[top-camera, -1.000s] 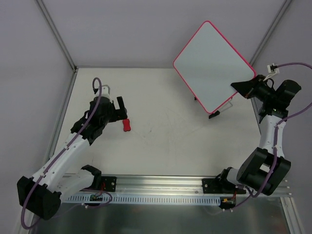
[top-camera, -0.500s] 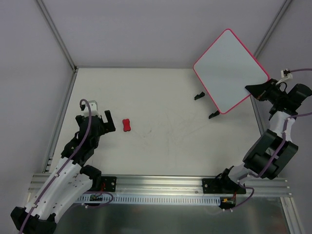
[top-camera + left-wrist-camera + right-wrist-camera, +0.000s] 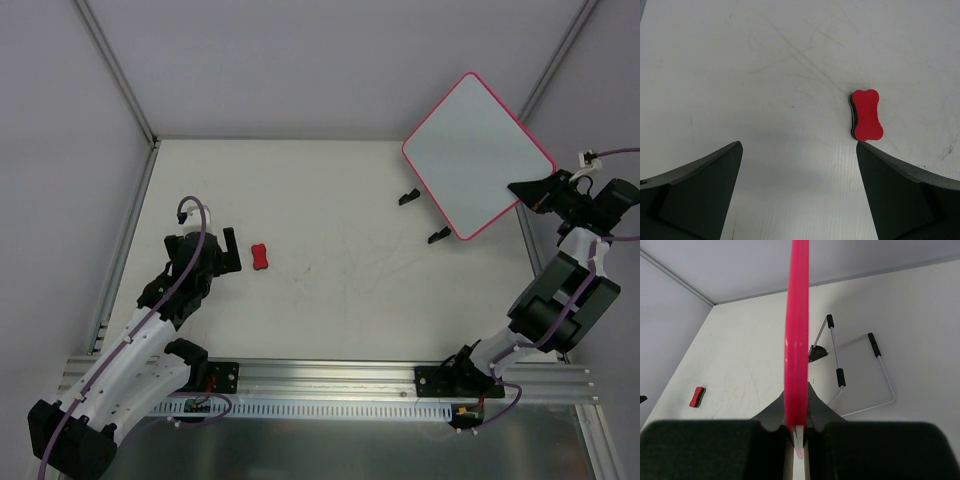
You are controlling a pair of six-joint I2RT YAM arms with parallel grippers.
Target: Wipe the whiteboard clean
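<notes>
On the left, the left gripper [image 3: 215, 254] hangs over the scuffed matte table [image 3: 340, 300], dark fingers spread wide, with a small red bone-shaped eraser [image 3: 866, 114] lying just beyond one fingertip. Far right, the right gripper [image 3: 520, 190] pinches the whiteboard [image 3: 475, 155] by one edge, holding it tilted, clear of the table: smooth, white, square, round-cornered, thinly pink-framed.

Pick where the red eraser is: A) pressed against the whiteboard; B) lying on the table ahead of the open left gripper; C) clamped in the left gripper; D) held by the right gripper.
B: the eraser lies flat on the table, just beyond the left gripper, whose jaws stand wide apart.
</notes>
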